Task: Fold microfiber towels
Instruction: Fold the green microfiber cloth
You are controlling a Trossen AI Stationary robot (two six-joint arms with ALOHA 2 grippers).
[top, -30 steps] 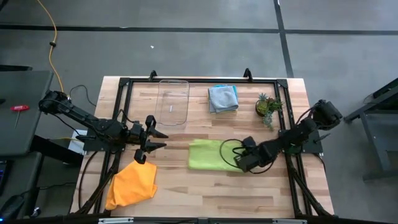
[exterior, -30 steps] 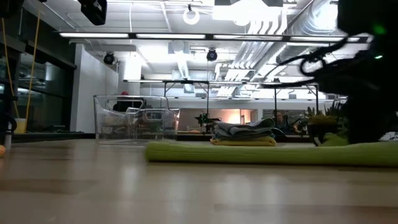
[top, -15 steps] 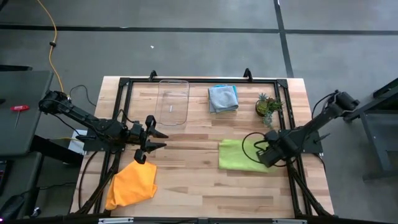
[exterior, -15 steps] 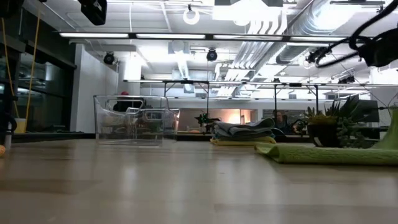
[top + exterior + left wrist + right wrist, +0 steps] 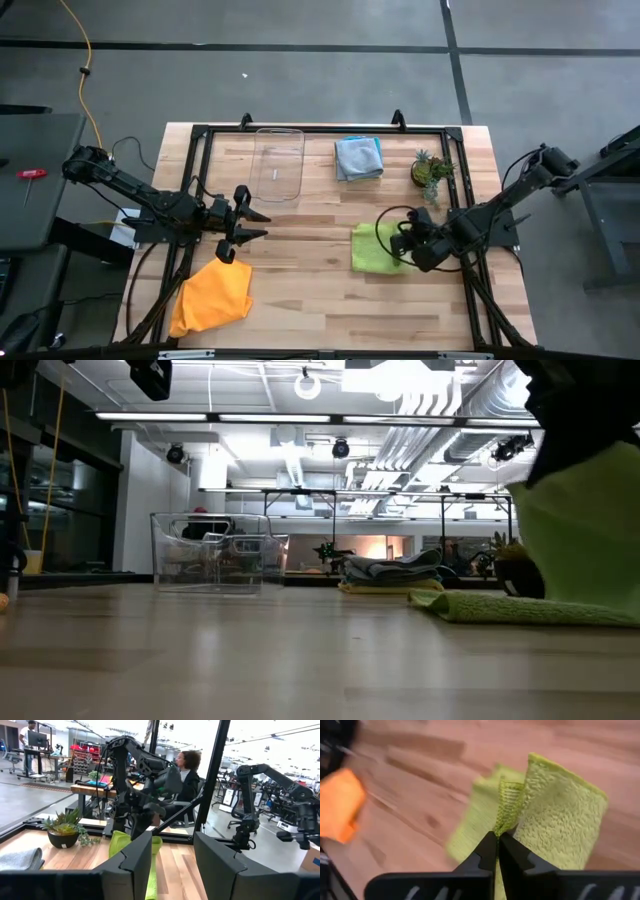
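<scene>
Showing no brand, label or legible writing anywhere on the cloths, tray or arms, the frames give nothing to read. The right gripper [image 5: 497, 840] is clamped tight on the edge of the lime green towel [image 5: 373, 249], its two fingertips meeting on the stitched hem, which stands up between them while the rest of the cloth drapes down to the wooden table [image 5: 300, 290]. From above, that towel lies on the table's right half, partly under the right arm, with one side lifted off the wood. The left gripper [image 5: 258, 224] hangs over the table's left side with its jaws parted and nothing between them, just above the orange towel [image 5: 211, 297], which lies bunched near the front left edge. A folded stack with the grey towel [image 5: 358, 158] on top sits at the back, between the clear plastic tray [image 5: 278, 164] and the small potted plant [image 5: 430, 171]
</scene>
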